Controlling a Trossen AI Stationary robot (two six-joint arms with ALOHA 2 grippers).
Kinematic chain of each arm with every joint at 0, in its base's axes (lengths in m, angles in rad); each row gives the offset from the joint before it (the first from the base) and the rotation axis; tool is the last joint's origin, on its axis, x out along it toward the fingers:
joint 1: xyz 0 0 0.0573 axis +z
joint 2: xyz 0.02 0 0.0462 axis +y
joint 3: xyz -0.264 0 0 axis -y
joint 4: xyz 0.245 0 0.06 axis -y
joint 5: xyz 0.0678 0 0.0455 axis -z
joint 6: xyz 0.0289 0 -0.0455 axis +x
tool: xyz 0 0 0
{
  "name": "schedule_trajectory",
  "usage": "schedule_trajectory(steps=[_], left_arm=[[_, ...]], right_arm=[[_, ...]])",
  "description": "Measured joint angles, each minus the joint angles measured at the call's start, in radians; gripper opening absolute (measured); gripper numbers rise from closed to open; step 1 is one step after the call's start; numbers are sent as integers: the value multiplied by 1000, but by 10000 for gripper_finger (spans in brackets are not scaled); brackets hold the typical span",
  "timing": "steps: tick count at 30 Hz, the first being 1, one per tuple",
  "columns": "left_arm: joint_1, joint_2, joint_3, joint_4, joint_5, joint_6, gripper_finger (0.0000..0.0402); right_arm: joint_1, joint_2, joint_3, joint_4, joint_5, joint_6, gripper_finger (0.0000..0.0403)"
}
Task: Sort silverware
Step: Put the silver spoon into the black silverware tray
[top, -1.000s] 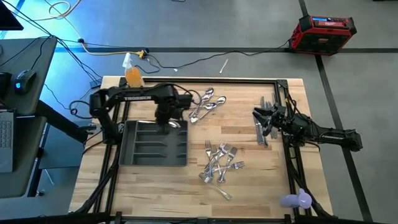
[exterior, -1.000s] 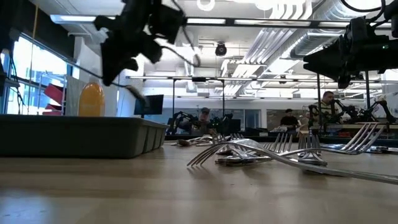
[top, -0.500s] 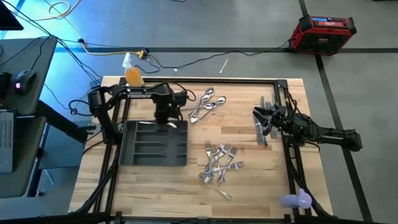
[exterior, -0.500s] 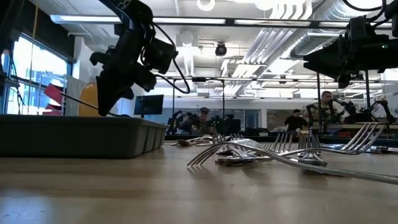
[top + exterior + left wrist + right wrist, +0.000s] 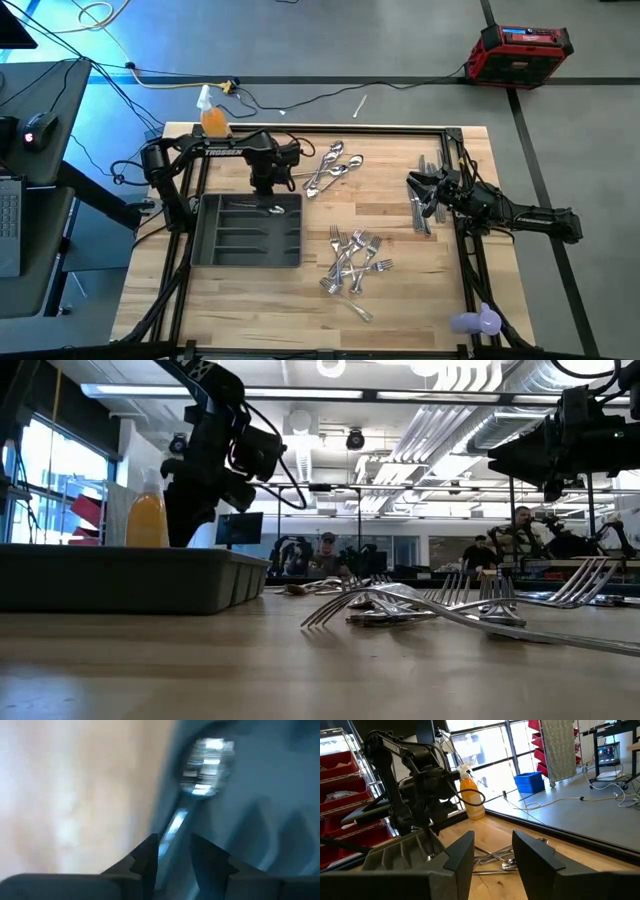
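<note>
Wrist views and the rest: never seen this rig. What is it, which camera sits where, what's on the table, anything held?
It is a robot with two dark arms at a wooden table, each ending in a two-finger pincer.

One camera looks straight down from above. One sits at table height and looks across into the room. One rides on each wrist and looks out past that arm's own fingers.

On the table are a grey tray with compartments, a heap of forks, a cluster of spoons, some knives and an orange bottle.

The left pincer is at the tray's far edge with its fingers apart. A single spoon lies just beyond them in the tray and looks released. The right pincer waits by the knives, open and empty.
</note>
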Motion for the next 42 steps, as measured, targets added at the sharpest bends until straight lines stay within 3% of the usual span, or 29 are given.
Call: schedule_trajectory(steps=[5, 11, 18, 23, 30, 35, 42], left_arm=[[-15, -1, 13, -2, 31, 52, 120], [-81, -1, -15, 36, 85, 187, 113], [-113, -2, 57, 406, -89, 54, 106], [-22, 42, 106, 595, -82, -39, 106], [80, 234, 236, 610, 81, -104, 106], [72, 340, 356, 563, 38, -61, 106], [41, 396, 466, 541, 13, -22, 106]], right_arm=[[0, 0, 0, -7, 0, 0, 121], [0, 0, 0, -7, 0, 0, 121], [0, 0, 0, -7, 37, 0, 121], [0, 0, 0, -6, 43, 0, 121], [0, 1, 0, -6, 43, 0, 121], [0, 3, 0, -7, 42, 1, 121], [0, 5, 0, -8, 42, 0, 121]])
